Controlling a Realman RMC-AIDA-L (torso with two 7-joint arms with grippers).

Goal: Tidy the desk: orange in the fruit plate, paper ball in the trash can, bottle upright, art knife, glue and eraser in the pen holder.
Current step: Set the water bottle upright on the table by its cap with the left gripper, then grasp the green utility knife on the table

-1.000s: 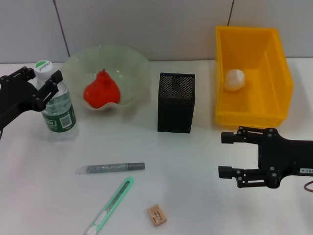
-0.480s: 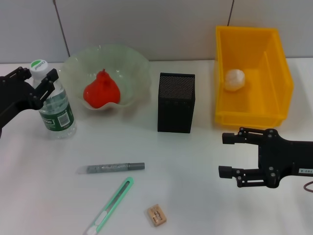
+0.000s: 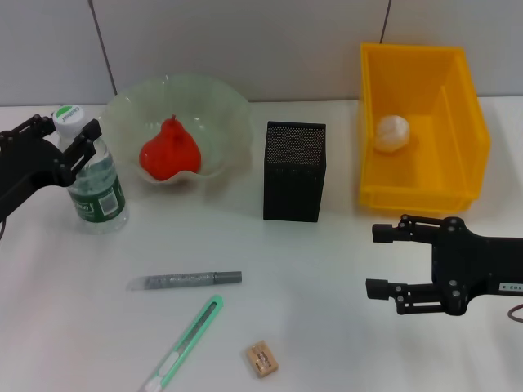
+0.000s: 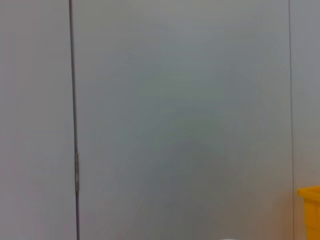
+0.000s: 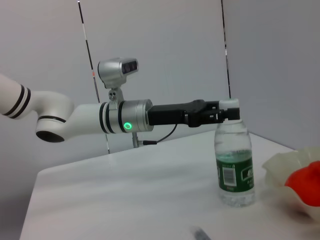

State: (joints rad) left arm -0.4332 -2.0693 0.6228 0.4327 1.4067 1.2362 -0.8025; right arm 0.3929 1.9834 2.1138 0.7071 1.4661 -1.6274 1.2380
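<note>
A clear water bottle (image 3: 96,178) with a green label stands upright at the table's left. My left gripper (image 3: 67,135) is shut on its neck just under the white cap; the right wrist view shows that gripper (image 5: 220,115) at the bottle (image 5: 234,165) top. The red-orange fruit (image 3: 169,152) lies in the glass fruit plate (image 3: 221,110). The paper ball (image 3: 391,132) sits in the yellow bin (image 3: 470,122). A grey glue stick (image 3: 186,279), a green art knife (image 3: 185,343) and the eraser (image 3: 261,358) lie on the table in front of the black mesh pen holder (image 3: 294,171). My right gripper (image 3: 377,260) hangs open at the right, holding nothing.
The left wrist view shows only the grey wall and a corner of the yellow bin (image 4: 311,210). The pen holder stands between the plate and the bin. White tabletop lies between the right gripper and the small items.
Half a second ago the bottle stood upright in my left gripper; now it still does, about where it was. The right gripper has barely moved.
</note>
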